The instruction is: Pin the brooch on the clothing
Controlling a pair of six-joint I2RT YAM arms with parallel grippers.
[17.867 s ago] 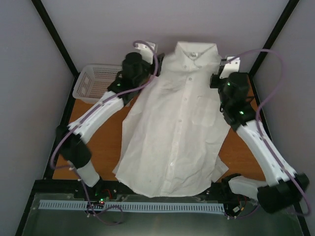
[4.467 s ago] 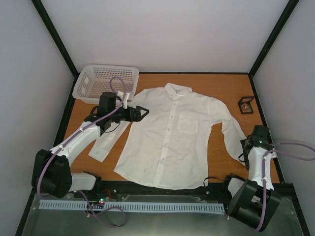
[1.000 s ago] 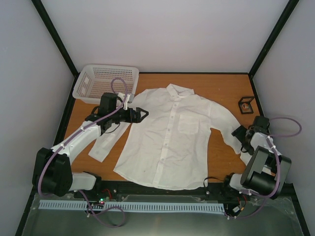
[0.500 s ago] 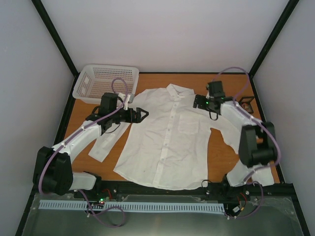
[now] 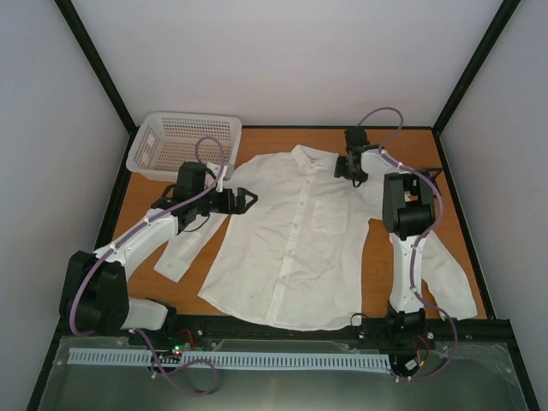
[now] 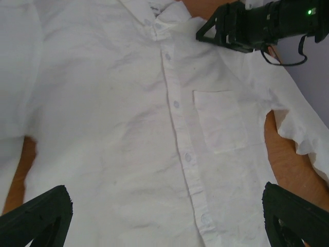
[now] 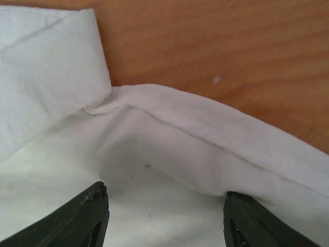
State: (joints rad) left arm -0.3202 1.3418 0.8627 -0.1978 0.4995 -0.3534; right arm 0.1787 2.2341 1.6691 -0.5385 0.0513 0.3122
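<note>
The clothing (image 5: pixel 291 248) is a white button-up shirt lying flat on the orange table, collar at the far end and chest pocket (image 6: pixel 221 121) showing. My left gripper (image 5: pixel 247 199) hovers open over the shirt's left shoulder, with the button placket (image 6: pixel 177 128) between its wide-spread fingertips (image 6: pixel 51 211). My right gripper (image 5: pixel 347 169) is down on the shirt's other shoulder beside the collar. Its jaws stand partly closed, with a raised fold of shirt fabric (image 7: pixel 169 149) between the fingertips (image 7: pixel 95 216). From the left wrist view the right gripper (image 6: pixel 221 28) shows at the top. The brooch is out of view.
A white perforated basket (image 5: pixel 180 141) stands at the back left corner. A bit of a small black frame (image 5: pixel 435 175) peeks out behind the right arm's elbow. Bare orange table (image 7: pixel 216 46) lies just beyond the shoulder seam. The right sleeve (image 5: pixel 445 274) runs toward the near right.
The right arm has swung from the right sleeve across to the shoulder beside the collar, and its jaws have widened. The left arm has come down and opened its jaws.
</note>
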